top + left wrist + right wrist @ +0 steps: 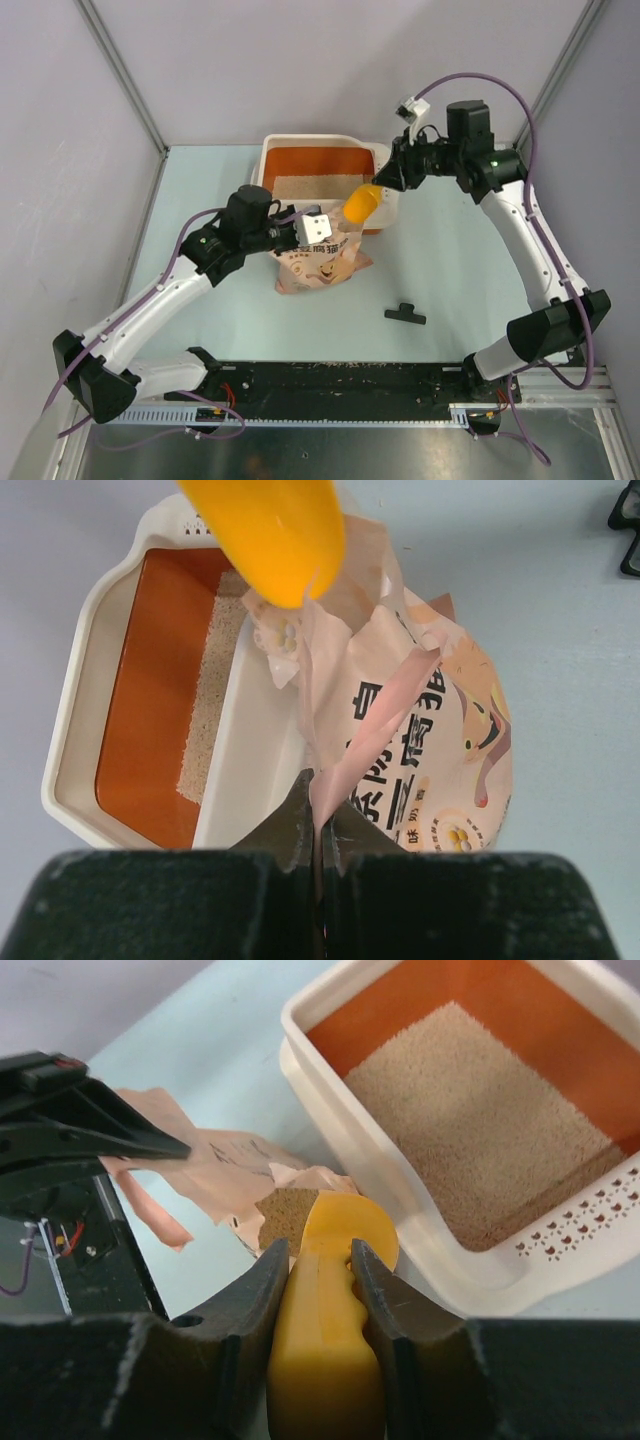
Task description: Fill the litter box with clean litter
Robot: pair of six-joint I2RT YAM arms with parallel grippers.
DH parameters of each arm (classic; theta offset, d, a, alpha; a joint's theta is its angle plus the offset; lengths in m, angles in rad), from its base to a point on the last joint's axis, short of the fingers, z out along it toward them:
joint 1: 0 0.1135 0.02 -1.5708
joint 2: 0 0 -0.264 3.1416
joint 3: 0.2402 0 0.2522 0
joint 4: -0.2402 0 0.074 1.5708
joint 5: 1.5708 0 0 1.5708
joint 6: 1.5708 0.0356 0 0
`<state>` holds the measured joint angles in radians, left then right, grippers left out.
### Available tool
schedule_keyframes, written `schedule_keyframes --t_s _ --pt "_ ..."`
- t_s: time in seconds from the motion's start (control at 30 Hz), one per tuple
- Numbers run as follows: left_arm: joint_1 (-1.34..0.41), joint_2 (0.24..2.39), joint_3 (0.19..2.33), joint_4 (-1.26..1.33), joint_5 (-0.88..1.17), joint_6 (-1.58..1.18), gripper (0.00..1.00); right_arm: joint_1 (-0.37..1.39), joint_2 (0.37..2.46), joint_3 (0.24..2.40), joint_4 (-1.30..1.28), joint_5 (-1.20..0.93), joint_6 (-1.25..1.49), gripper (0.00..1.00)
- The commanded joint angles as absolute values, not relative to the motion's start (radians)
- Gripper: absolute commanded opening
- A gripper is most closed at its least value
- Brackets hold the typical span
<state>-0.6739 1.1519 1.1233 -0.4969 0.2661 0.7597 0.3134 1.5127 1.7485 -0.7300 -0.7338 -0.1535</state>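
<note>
The cream-white litter box with orange-brown inner wall stands at the back of the table; it also shows in the left wrist view and the right wrist view. Pale beige clean litter covers part of its floor. My left gripper is shut on the torn top edge of the pink printed bag, holding it open. My right gripper is shut on the handle of the orange scoop, whose bowl points into the bag's mouth, where more litter shows.
A small black clip-like part lies on the table to the right of the bag. Grey walls close the back and both sides. A black rail runs along the near edge between the arm bases.
</note>
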Motion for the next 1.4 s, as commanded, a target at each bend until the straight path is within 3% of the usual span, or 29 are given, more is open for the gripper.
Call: schedule_keyframes --t_s 0.0,0.33,0.83,1.17,1.37 --pt "-0.677 1.149 1.18 -0.5 0.265 0.739 0.0 0.35 1.542 1.71 -0.726 -0.621 -0.17 0.0" --pt "-0.676 1.186 1.241 -0.5 0.278 0.615 0.0 0.443 1.605 1.669 -0.655 -0.239 0.11 0.0" --pt "-0.678 1.216 1.27 -0.476 0.321 0.423 0.0 0.561 1.614 1.522 -0.637 -0.091 0.301 0.0" --pt "-0.676 1.207 1.25 -0.445 0.336 0.373 0.0 0.572 1.68 1.424 -0.615 -0.152 0.428 0.0" --pt "-0.677 1.204 1.223 -0.431 0.336 0.376 0.0 0.571 1.689 1.404 -0.543 -0.328 0.469 0.0"
